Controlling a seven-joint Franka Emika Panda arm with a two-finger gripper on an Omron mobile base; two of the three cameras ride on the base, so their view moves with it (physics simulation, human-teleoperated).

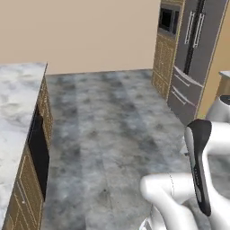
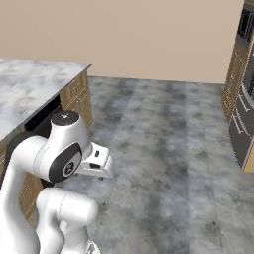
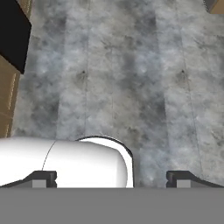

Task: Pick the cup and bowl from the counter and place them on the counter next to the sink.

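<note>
The counter (image 1: 18,103) is a white marble top with grey veins over light wooden cabinets, running along the left; its bare top (image 2: 30,89) carries nothing that I can see. The cup, the bowl and the sink are out of view. My arm is folded low over the base, and its hand (image 2: 96,163) points down at the floor beside the counter's cabinets. In the hand view my gripper (image 3: 112,179) is open, its two dark fingertips (image 3: 41,178) far apart with nothing between them, above grey floor.
Grey tiled floor (image 1: 112,126) spreads ahead to a beige wall. A dark appliance front (image 1: 38,148) sits under the counter. At the right stand a tall grey fridge (image 1: 193,54) and wooden cabinets with a built-in black oven (image 1: 168,20).
</note>
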